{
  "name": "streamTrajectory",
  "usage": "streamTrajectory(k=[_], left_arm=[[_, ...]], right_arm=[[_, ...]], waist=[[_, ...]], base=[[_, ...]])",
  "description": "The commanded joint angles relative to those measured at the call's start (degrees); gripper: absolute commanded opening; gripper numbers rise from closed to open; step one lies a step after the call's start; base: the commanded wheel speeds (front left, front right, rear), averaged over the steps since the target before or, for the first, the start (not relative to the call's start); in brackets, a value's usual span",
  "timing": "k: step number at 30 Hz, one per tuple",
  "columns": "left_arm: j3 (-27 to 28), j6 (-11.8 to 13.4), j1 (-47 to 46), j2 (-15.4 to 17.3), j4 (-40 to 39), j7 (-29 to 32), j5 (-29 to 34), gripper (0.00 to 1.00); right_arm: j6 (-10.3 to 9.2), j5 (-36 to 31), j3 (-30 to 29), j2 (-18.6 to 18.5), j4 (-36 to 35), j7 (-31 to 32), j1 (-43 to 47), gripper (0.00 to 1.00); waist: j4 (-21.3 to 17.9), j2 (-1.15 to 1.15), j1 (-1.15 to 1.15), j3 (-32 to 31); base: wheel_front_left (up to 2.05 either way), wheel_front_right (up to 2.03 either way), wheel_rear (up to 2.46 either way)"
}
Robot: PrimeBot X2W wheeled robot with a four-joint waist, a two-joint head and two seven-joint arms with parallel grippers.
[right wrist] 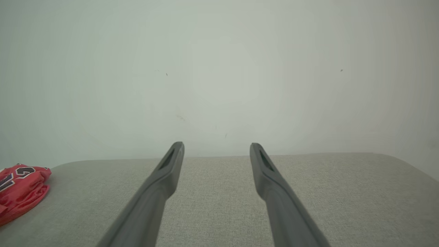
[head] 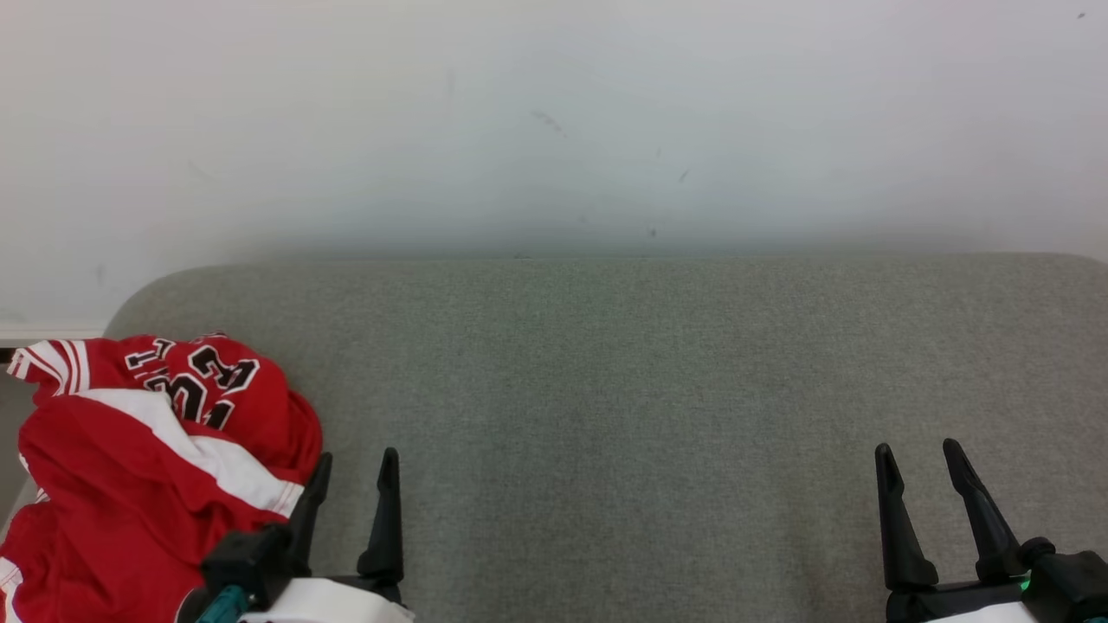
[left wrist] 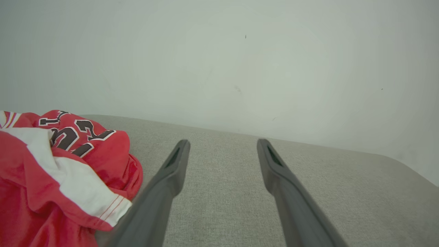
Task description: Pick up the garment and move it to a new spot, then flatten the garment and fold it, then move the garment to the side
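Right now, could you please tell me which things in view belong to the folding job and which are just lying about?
For the job:
- red jersey, crumpled at the left end of the grey cushion
- left gripper, open, beside it
- right gripper, open

Not for the job:
- white wall behind

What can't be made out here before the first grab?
- Garment: crumpled; head view's left and bottom edges cut it off, so type and outline unknown.
- Its number: folds hide part, left wrist view.
- Left gripper: one finger overlaps the garment's hem in head view; contact unclear.
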Motion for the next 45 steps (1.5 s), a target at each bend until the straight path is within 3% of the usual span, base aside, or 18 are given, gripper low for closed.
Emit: streamTrajectory(k=[1,24,45], left_arm=[[-0.1,0.1,-0.3,0.3,0.0,-0.5,1.4,1.0],[-0.7,-0.2,-0.7,0.1,1.7,-2.9,6.6,1.0],[-0.8,0.0,-0.8,0.1,2.3,-2.8,4.6,1.0]], right_arm=[[-0.1,-1.3,0.1,-0.2,-0.5,-0.4,0.7,1.0],[-0.12,-6.8,0.4,-0.3,-1.3,-2.9,1.2,1.0],[-0.12,-5.4,0.0,-0.3,-0.5,-2.8,1.0,1.0]], waist=[[0.0,0.0,0.0,0.0],[-0.5,0.0,0.0,-0.5],[-0.1,0.0,0.0,-0.9]], base=[[0.0,0.0,0.0],[0.0,0.0,0.0],[0.0,0.0,0.0]])
